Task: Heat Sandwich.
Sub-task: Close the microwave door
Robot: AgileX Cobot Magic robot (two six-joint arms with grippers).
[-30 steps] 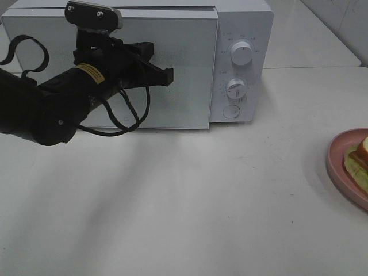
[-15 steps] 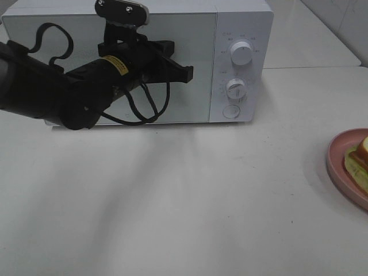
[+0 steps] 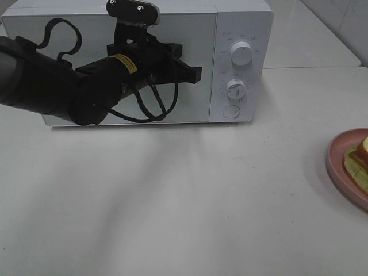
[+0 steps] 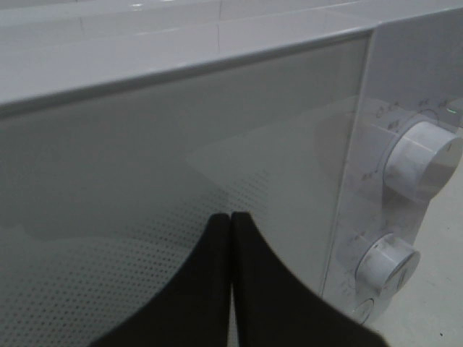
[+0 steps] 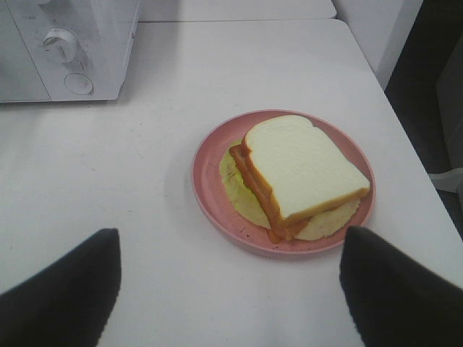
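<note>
So the left gripper was up in front of the white microwave, its two black fingers pressed flat together with nothing between them. In the overhead view it sat over the door at roughly 11 o'clock from the frame's centre, tips pointing toward the control panel. The upper knob and lower knob were just off its tips at about 3 o'clock, with a round button under them. Whether the fingertips actually touched the door glass, I couldn't tell; the wrist view only showed them close in front of the dotted mesh.

The sandwich was lying on the pink plate, way over at the 3 o'clock edge of the overhead picture, well apart from the microwave (only a sliver of it showed there). White bread on top, orange filling and pale green lettuce poking out underneath.

The right gripper hung above the table near the plate, fingers spread wide, holding nothing, the sandwich sitting just beyond them.
</note>
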